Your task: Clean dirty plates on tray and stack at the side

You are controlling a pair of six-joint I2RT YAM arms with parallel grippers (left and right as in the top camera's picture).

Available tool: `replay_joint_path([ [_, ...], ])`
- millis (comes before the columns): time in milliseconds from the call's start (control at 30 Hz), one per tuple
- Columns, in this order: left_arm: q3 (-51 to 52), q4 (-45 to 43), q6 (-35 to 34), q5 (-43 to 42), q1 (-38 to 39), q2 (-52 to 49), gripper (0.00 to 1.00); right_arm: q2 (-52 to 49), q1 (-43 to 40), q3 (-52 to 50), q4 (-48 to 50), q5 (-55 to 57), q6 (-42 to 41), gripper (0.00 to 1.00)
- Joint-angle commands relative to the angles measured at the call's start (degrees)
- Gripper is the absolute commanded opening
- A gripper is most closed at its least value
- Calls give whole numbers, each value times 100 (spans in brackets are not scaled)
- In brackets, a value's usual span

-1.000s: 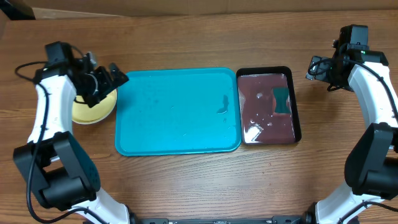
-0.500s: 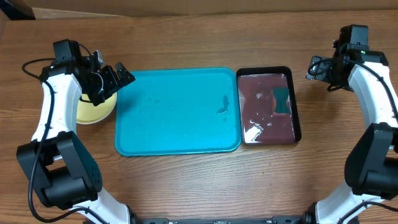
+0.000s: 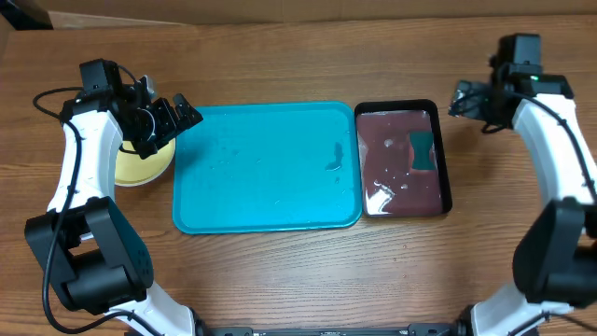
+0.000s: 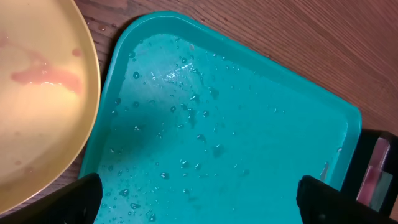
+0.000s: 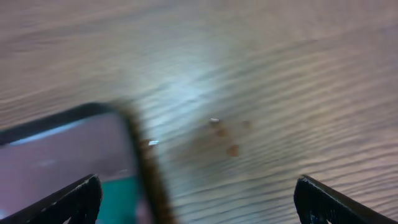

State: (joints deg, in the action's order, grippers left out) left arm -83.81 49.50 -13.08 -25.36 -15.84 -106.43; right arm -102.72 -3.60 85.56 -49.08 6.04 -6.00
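Smeared yellow plate is sitting just left of the tray. Left tool is hovering released over the tray's left edge; right tool is hanging released well right of the tray.

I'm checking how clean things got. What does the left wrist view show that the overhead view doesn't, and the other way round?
Only the left wrist: a pinkish smear on the yellow plate and water droplets across the tray. Only the overhead: the right gripper, open, and the whole black tray with its dark liquid. Both: the open left gripper, the tray, holding no plates, and the yellow plate beside it.
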Motion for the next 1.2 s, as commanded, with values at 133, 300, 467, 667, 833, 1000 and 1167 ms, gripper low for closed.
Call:
replay_joint_path([
  [133, 52, -7, 129, -105, 13, -42, 100, 2275, 1746, 66, 37, -9, -42, 100],
  [300, 52, -7, 129, -105, 13, -42, 100, 3676, 2662, 61, -227, 149, 330, 100],
  [467, 52, -7, 129, -105, 13, -42, 100, 5237, 2555, -380, 173, 251, 507, 100],
  [667, 52, -4, 129, -105, 13, -42, 100, 7385, 1847, -2131, 1204, 120, 522, 100],
  [833, 52, -7, 129, -105, 13, -42, 100, 9064, 1141, -4188, 2603, -542, 518, 100],
  [1000, 52, -7, 129, -105, 13, -42, 100, 10111, 704, -6140, 4649, -1226, 289, 100],
  [1167, 52, -7, 129, -105, 13, -42, 100, 10255, 610, -7208, 5648, -1261, -304, 100],
])
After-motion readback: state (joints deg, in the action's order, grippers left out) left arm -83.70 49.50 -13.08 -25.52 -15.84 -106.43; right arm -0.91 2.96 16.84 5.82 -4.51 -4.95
